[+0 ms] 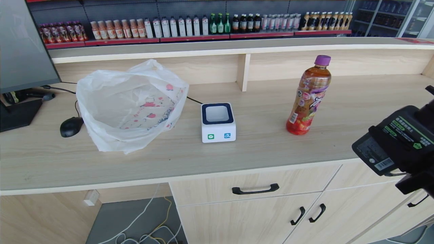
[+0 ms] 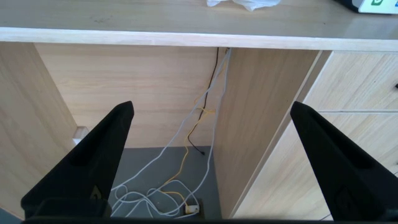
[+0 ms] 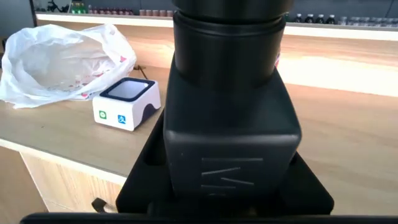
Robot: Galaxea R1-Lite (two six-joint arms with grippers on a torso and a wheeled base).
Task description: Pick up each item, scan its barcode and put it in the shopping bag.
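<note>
Head view: right gripper (image 1: 418, 149) clamps black bottle (image 1: 383, 145) off near right of counter (image 1: 257, 149). Juice bottle (image 1: 309, 96), scanner (image 1: 218, 122), shopping bag (image 1: 129, 105) stand right to left. Stocked shelves (image 1: 203, 25) behind.
Left wrist view: left gripper (image 2: 211, 168) spread wide below counter edge.
Right wrist view: black bottle fast in grip.

Our head camera looks down over the whole counter (image 1: 257, 149). Our left wrist camera sits low, facing under it. Our right wrist camera sits very near a black item (image 3: 230, 137). The 2 higher views share the scanner (image 1: 218, 122) and shopping bag (image 1: 129, 101).
</note>
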